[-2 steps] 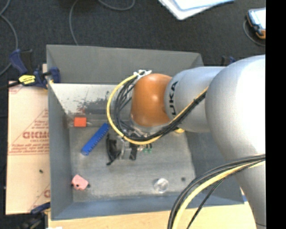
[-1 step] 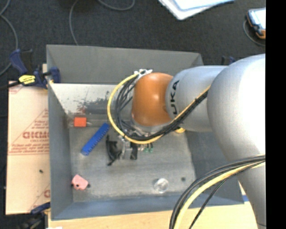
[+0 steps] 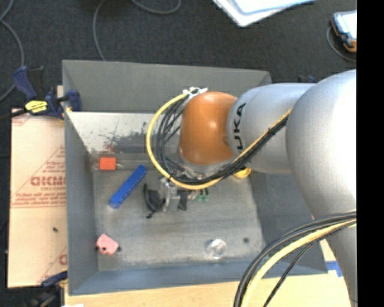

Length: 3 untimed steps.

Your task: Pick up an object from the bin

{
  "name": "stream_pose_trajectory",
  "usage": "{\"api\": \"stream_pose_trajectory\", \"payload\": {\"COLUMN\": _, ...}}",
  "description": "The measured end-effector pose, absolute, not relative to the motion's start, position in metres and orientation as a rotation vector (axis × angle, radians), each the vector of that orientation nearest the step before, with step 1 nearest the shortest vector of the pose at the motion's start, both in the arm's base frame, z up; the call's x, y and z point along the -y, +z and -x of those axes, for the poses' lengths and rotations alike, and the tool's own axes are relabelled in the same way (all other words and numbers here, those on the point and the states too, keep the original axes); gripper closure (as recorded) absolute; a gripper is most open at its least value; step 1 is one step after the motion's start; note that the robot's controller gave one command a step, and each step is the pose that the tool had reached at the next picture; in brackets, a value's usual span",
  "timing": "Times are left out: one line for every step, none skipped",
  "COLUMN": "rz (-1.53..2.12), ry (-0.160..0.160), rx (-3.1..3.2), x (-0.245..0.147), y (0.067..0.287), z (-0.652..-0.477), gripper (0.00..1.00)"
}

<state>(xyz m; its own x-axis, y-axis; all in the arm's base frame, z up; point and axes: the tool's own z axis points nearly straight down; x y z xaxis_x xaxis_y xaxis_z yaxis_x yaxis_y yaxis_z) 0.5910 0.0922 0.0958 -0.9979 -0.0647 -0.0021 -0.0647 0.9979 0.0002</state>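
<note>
From where I stand, the grey bin (image 3: 168, 78) holds only a scatter of small things, well apart from each other. At the near left lies a small pink piece (image 3: 107, 244). Farther back on that side, by the foot of the far wall, is an orange block (image 3: 107, 163), and just right of it a long blue studded brick (image 3: 127, 186) lies slantwise.

Next comes a small black piece (image 3: 152, 200) about the middle of the floor, with the gripper (image 3: 174, 198) low beside it, touching it or nearly so. The orange cover (image 3: 204, 127) and looped cables above hide most of the gripper, so I cannot tell whether it is open or closed, or whether it has anything. A bit of green (image 3: 201, 195) peeks out just right of it, a clear round thing (image 3: 216, 246) sits on the near side, and something yellow (image 3: 242, 174) shows under the arm (image 3: 270, 138).

I'd judge the pick not yet done. The arm is down in the bin and nothing is visibly lifted. The grasp and the lift are left.

The bin floor is dull, speckled metal, and the sloping far-left wall is scuffed with dark marks. Round the bin is dark carpet (image 3: 48, 30), with a loose cable (image 3: 99, 36) at the far left and white sheets (image 3: 258, 9) at the far right.
</note>
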Motion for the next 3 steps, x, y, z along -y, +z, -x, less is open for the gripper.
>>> {"api": "stream_pose_trajectory", "payload": {"rz": 0.101, "ry": 0.001, "rx": -3.134, "x": -0.092, "y": 0.119, "z": -0.592, "gripper": 1.0}}
{"api": "stream_pose_trajectory", "payload": {"rz": 0.1, "ry": 0.001, "rx": -3.128, "x": -0.092, "y": 0.139, "z": -0.594, "gripper": 1.0}}
{"api": "stream_pose_trajectory", "payload": {"rz": 0.099, "ry": 0.002, "rx": -3.125, "x": -0.092, "y": 0.151, "z": -0.594, "gripper": 1.0}}
